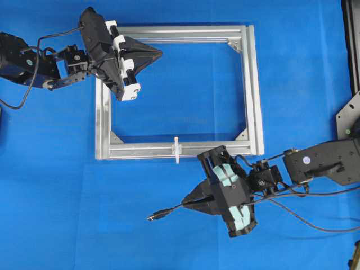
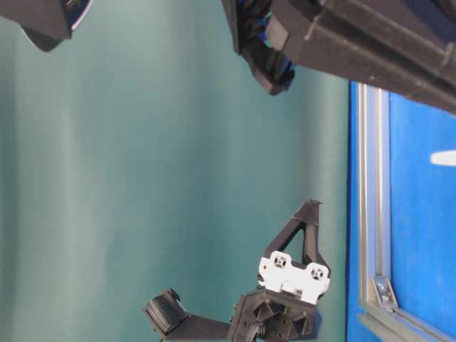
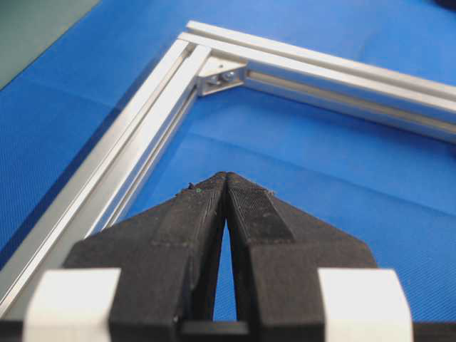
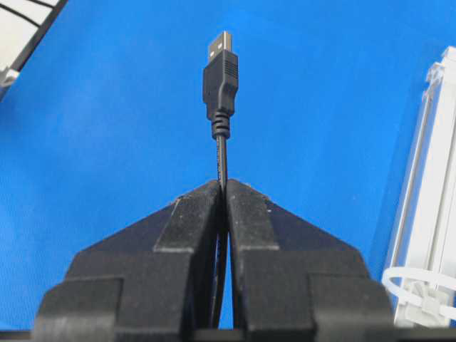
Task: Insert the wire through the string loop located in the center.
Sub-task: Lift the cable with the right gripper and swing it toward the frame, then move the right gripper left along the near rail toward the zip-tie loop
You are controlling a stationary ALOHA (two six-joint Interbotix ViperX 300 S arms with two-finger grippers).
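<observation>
The thin black wire [image 1: 169, 211] ends in a small USB plug [image 4: 221, 71] that sticks out past my right gripper [image 4: 225, 184], which is shut on the wire just behind the plug. In the overhead view this gripper [image 1: 185, 202] hovers over the blue mat, in front of the silver frame's near rail, and points left. The white string loop [image 1: 176, 149] stands upright at the middle of that rail, and it shows at the right wrist view's lower right corner [image 4: 420, 291]. My left gripper [image 1: 160, 53] is shut on nothing over the frame's far left corner, its fingertips [image 3: 214, 187] together.
The silver aluminium frame [image 1: 256, 84] lies flat on the blue mat, with corner brackets [image 3: 221, 75] inside it. The wire's loose length trails right past the right arm [image 1: 320, 160]. A metal stand [image 1: 350, 115] is at the right edge.
</observation>
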